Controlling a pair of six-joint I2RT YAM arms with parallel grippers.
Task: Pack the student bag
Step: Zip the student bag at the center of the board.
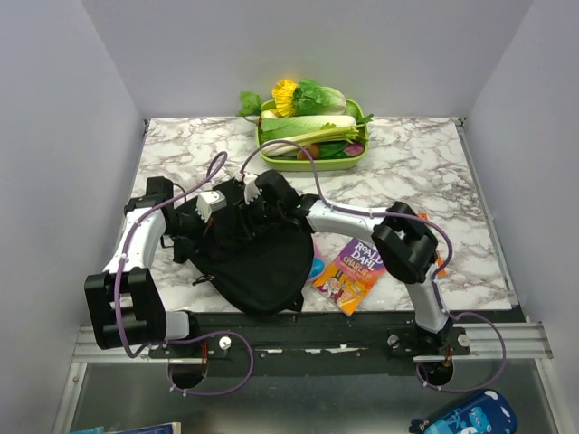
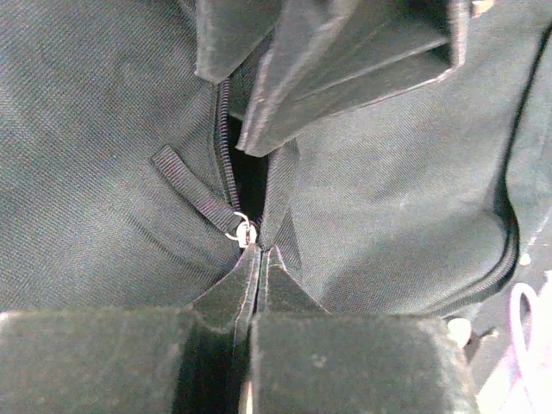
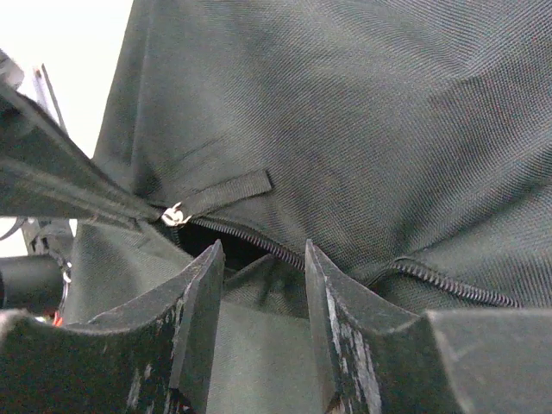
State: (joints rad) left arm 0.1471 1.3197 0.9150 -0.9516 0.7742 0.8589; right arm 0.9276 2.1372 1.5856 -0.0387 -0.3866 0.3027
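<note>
**Both hands at the zip of the student bag**

The left hand (image 2: pixel 259 252) has its fingers pressed tight together, the tips right against the small metal ring (image 2: pixel 242 231) of the bag's zip (image 2: pixel 225 138). Whether they pinch the ring itself or only the cloth beside it, I cannot tell. A short black pull strap (image 2: pixel 191 183) runs off from that ring and lies flat on the bag's cloth. Facing it, the right hand (image 3: pixel 261 263) stands with its fingers apart and holds nothing. Its tips are just short of the zip, which gapes a little here and shows a dark slit.

The student bag (image 1: pixel 258 262) lies in a soft black heap on the desk (image 1: pixel 425 181), at the near edge between the two arms, with both hands on its far upper part. Just to the right of the bag lies a colourful book (image 1: pixel 351 271), one corner close to the bag's side. A small blue thing (image 1: pixel 316 268) peeps out between book and bag. Well beyond the bag, at the desk's far edge, a green tray (image 1: pixel 362 152) holds vegetables (image 1: pixel 308 127).
</note>
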